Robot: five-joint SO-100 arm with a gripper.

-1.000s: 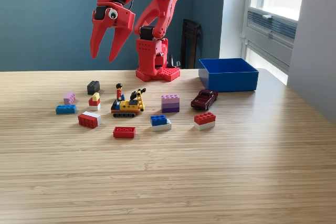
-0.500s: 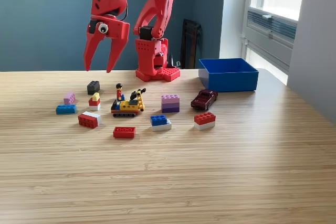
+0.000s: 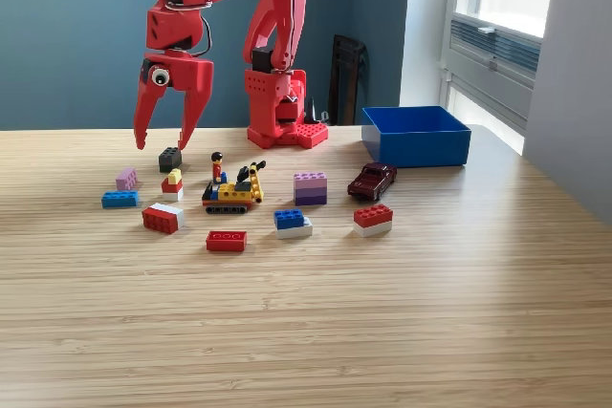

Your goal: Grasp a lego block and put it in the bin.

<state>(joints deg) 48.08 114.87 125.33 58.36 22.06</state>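
My red gripper (image 3: 161, 143) hangs open and empty, fingers pointing down, just above and slightly left of a black lego block (image 3: 170, 159) at the exterior view's left. Around it lie other blocks: a pink one (image 3: 126, 179), a blue one (image 3: 120, 199), a small red-yellow-white stack (image 3: 172, 183), a red-and-white one (image 3: 162, 217), a flat red one (image 3: 227, 240), a blue-and-white one (image 3: 292, 223), a purple stack (image 3: 310, 188) and a red-and-white one (image 3: 372, 219). The bright blue bin (image 3: 416, 136) stands at the back right, apart from the gripper.
A yellow toy vehicle with a small figure (image 3: 232, 188) sits among the blocks. A dark red toy car (image 3: 372, 180) lies just in front of the bin. The arm's red base (image 3: 279, 112) stands at the back centre. The table edge runs along the right.
The gripper has swung left and come down, from high near the arm's base to just above the black block. Its fingers stayed open. No block has moved.
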